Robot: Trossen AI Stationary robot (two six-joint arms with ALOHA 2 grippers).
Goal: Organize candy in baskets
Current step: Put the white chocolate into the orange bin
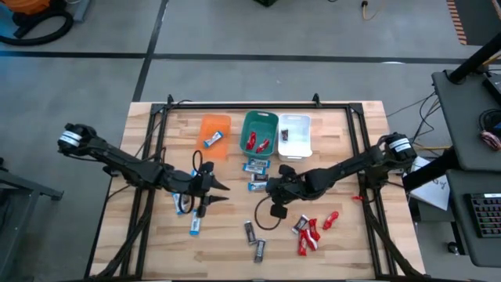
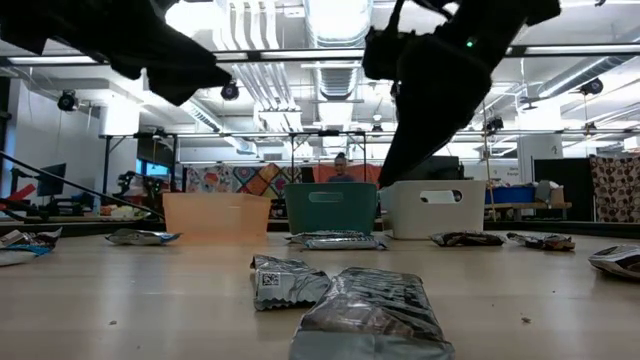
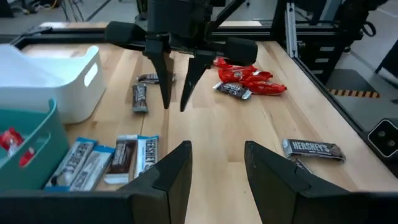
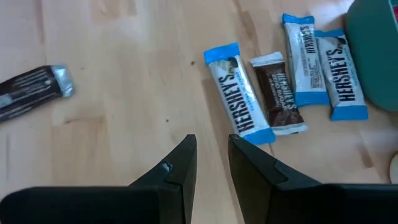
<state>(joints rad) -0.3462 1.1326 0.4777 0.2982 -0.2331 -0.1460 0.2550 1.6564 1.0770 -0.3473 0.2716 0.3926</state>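
Mid-sort: some candy already in the orange basket [image 1: 215,135], teal basket [image 1: 259,131] and white basket [image 1: 295,135]; most bars loose on the surface [image 1: 344,243]. Right tool [image 4: 211,155] empty, fingers slightly parted, poised beside a blue-and-white bar [image 4: 239,93]. Left tool [image 3: 214,163] empty, parted, hovering mid-surface. Next, probably: descend squarely over the bar and close.

Three small rectangular plastic bins stand side by side: orange [image 1: 215,129] holding one blue-and-white bar [image 1: 213,140], teal green [image 1: 259,132] holding red bars [image 1: 256,143], white [image 1: 295,134] holding a dark bar [image 1: 285,135]. Other wrapped bars lie scattered on the table.
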